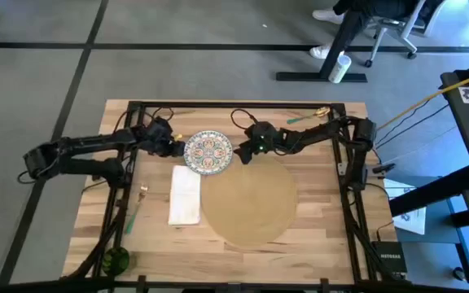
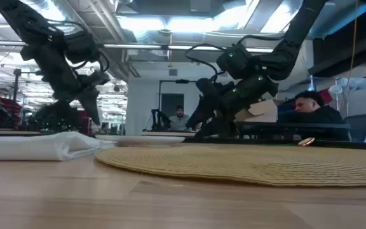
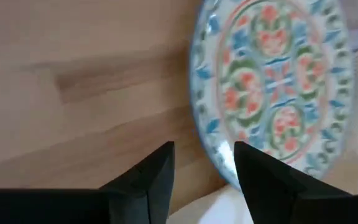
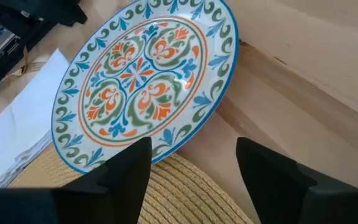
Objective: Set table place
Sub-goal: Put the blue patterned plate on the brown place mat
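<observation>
Patterned plate (image 1: 208, 152) flat at the far middle; white napkin (image 1: 185, 195) just nearside; fork (image 1: 142, 195) and green cup (image 1: 116, 260) farther left.

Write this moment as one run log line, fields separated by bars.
left gripper: open, at plate left edge | right gripper: open, at its right edge | plate: overlaps placemat rim, not lifted

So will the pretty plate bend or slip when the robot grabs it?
The plate looks glazed and stiff, so probably it won't bend but could slip. Its edge rests on the placemat, tilting it; it may chip if dropped.
</observation>
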Controlling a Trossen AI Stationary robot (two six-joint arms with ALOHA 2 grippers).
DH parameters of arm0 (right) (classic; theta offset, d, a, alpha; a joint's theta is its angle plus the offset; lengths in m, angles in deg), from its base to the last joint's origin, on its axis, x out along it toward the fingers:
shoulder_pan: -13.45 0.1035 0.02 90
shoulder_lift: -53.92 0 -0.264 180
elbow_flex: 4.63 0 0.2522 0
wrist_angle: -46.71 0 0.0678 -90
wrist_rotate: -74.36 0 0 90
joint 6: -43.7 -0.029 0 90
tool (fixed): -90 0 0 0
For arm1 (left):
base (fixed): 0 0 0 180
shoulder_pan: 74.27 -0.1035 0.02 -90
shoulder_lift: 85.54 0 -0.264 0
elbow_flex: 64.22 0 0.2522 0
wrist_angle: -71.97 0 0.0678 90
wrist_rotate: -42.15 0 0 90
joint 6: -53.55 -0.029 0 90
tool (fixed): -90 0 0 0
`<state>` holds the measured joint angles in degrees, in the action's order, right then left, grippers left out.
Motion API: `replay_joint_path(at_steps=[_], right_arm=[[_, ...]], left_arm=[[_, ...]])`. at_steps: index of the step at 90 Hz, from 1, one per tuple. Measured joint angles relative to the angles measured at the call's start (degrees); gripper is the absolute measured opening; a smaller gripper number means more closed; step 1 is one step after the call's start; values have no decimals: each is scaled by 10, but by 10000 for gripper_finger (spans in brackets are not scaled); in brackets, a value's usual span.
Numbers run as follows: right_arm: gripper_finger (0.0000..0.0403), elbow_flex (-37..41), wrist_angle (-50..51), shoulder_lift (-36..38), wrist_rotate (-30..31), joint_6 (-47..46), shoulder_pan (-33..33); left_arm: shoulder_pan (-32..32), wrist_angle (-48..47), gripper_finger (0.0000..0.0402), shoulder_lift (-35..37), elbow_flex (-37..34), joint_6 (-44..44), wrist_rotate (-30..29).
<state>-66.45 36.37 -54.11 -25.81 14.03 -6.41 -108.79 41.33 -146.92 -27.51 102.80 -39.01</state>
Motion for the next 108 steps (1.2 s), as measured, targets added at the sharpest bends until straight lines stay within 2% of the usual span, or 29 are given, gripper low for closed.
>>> replay_joint_path(at_steps=[19,73,88,97,108], right_arm=[[223,0,-5,0,0,-2,0],[218,-23,-110,-85,-29,-67,0],[182,-47,-99,-93,-45,-73,0],[145,-50,-97,-94,-45,-74,0],[89,-51,-93,-94,-39,-62,0]], left_arm=[[-2,98,150,0,-24,13,15],[-20,85,150,-7,-30,15,32],[-20,89,150,-7,-30,9,16],[-20,89,142,-8,-30,-2,5],[-20,91,112,-21,-30,-16,1]])
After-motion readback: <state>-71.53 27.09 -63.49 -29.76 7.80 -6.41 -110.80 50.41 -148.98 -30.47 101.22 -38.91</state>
